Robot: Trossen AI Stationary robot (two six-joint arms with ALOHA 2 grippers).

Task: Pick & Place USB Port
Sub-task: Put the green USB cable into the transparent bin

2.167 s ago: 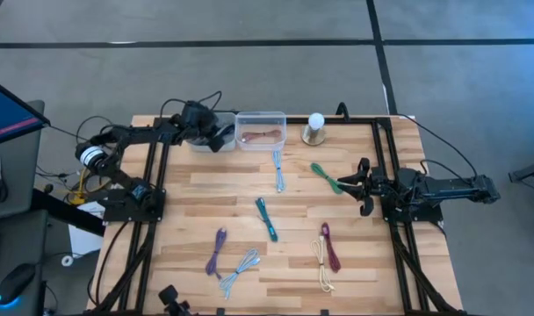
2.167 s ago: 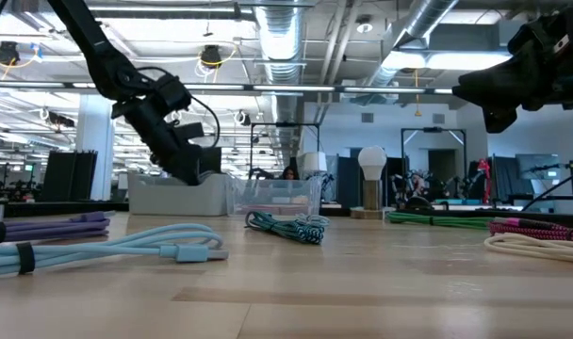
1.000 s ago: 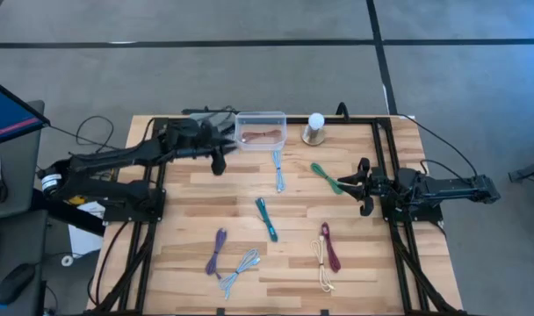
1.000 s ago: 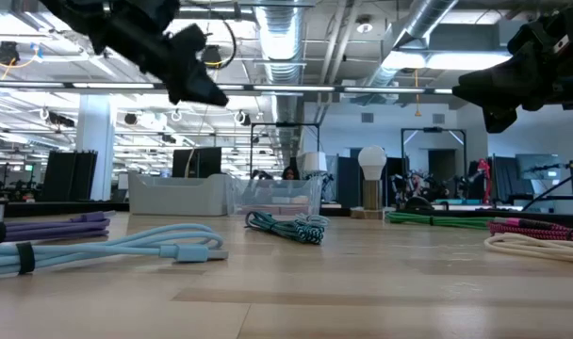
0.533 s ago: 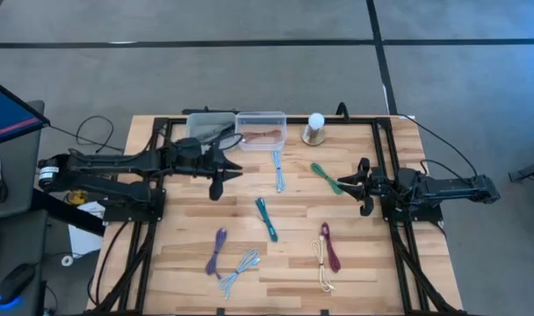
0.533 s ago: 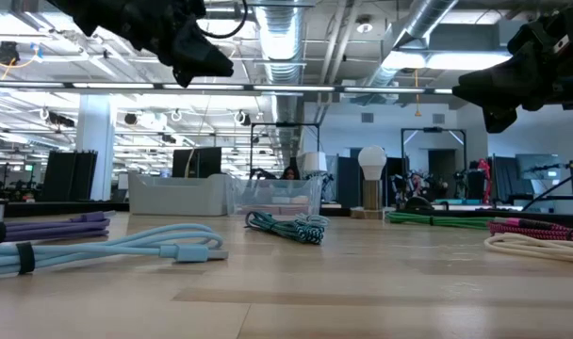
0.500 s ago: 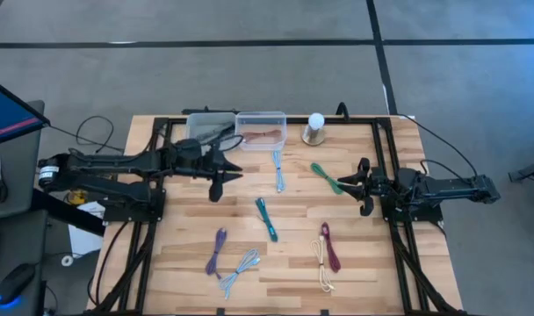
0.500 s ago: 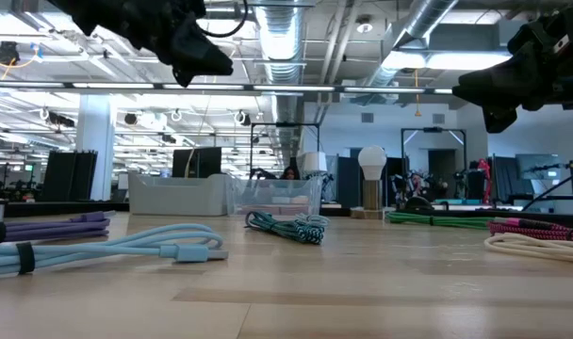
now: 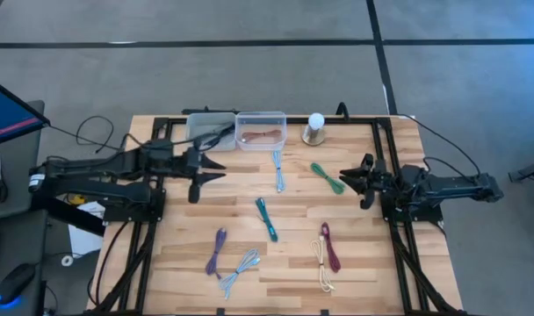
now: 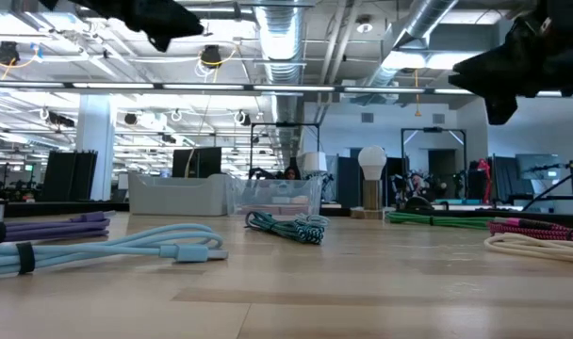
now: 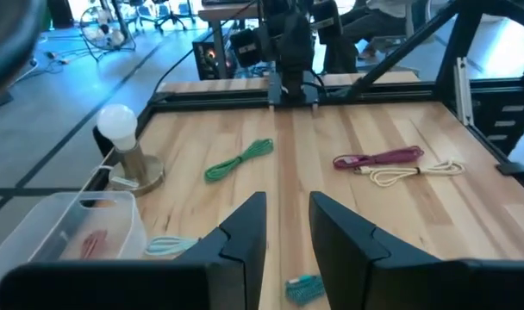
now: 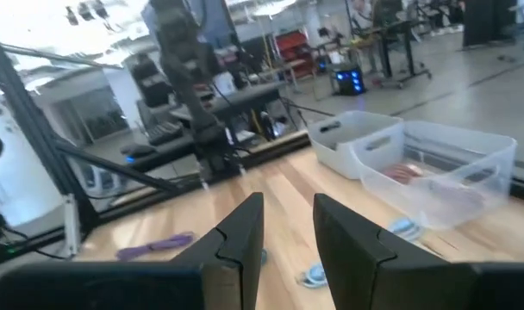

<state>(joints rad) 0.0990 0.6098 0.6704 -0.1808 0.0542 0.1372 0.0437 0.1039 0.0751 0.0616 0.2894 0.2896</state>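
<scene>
On the wooden surface [image 9: 293, 254]: 7 coiled USB cables [image 9: 266, 217] still loose | clear plastic bin [image 9: 260, 130] holds 1 reddish cable [image 9: 261, 134] | left pincer [image 9: 202, 171] and right pincer [image 9: 349, 178] both parted slightly, empty, hovering.

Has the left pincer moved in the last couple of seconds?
Yes. In the high view the left pincer has pulled away from the grey bin at the table's far edge, where it was before, and now hovers nearer, in front of it, empty.
</scene>
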